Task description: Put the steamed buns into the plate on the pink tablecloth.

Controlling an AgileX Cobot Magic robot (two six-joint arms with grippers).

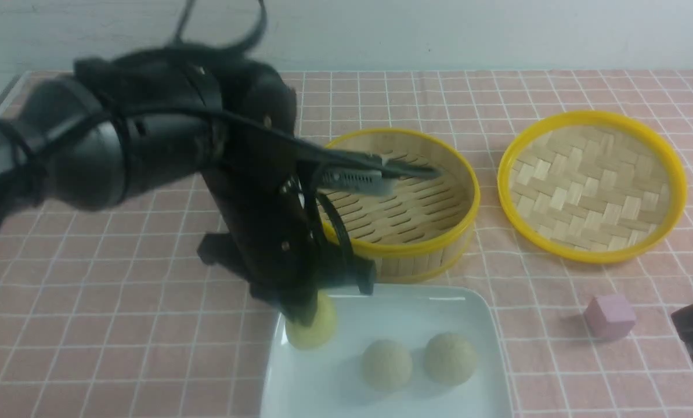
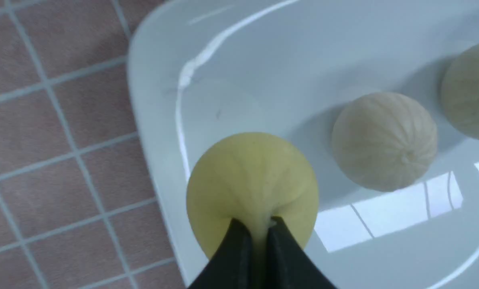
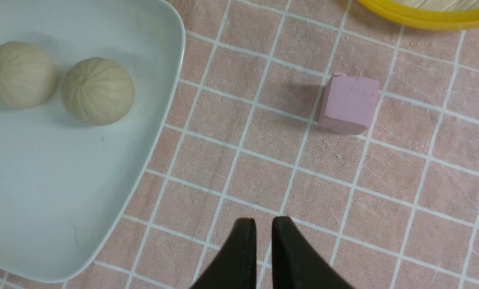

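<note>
Yellow bun [image 2: 251, 176] pinched by left gripper [image 2: 259, 225], partly hidden behind it, right gripper [image 3: 263, 221] nearly closed, empty.

A beige bun [image 3: 19, 74] and a second bun [image 3: 98, 90] sit just beside each other in the white plate [image 3: 63, 192]. The plate rests on the pink checked cloth [image 3: 404, 180]. A pink cube [image 3: 348, 103] stands on the cloth, well apart from the plate, near a yellow rim [image 3: 424, 16] cut off by the frame edge. The right gripper [image 3: 263, 220] has its black fingers [image 3: 239, 253] almost together over bare cloth, gripping nothing.
</note>
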